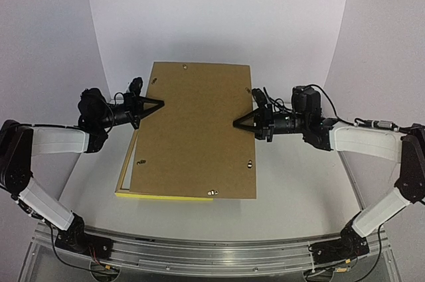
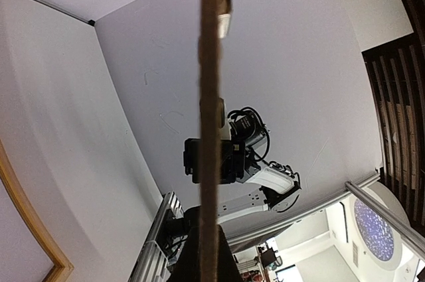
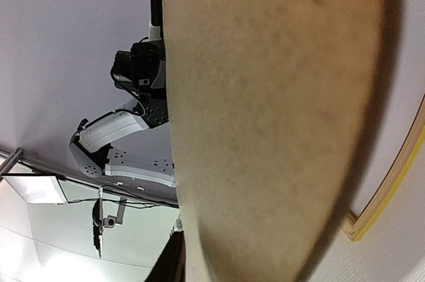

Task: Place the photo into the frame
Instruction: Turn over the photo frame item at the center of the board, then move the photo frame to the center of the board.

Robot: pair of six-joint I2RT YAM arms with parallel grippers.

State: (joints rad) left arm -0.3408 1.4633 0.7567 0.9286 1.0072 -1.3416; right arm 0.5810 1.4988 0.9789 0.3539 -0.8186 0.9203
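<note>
A large brown backing board [image 1: 199,136] fills the middle of the white desk [image 1: 292,182], with 2 arms reaching in from either side. The left gripper [image 1: 161,103] is clenched on the board's left edge; in the left wrist view that board [image 2: 210,129] runs edge-on straight up from between its fingers. The right gripper [image 1: 234,124] reaches in over the board's right edge with its tips drawn close together, but I cannot tell whether it is actually clamped on the board. In the right wrist view the board [image 3: 265,129] fills most of the picture.

The frame [image 1: 163,196] lies on the desk beneath the board, its yellow near edge and thin left edge peeking out at the near left. The photo cannot be made out in any view. Small metal clips [image 1: 249,162] dot the board's margins.
</note>
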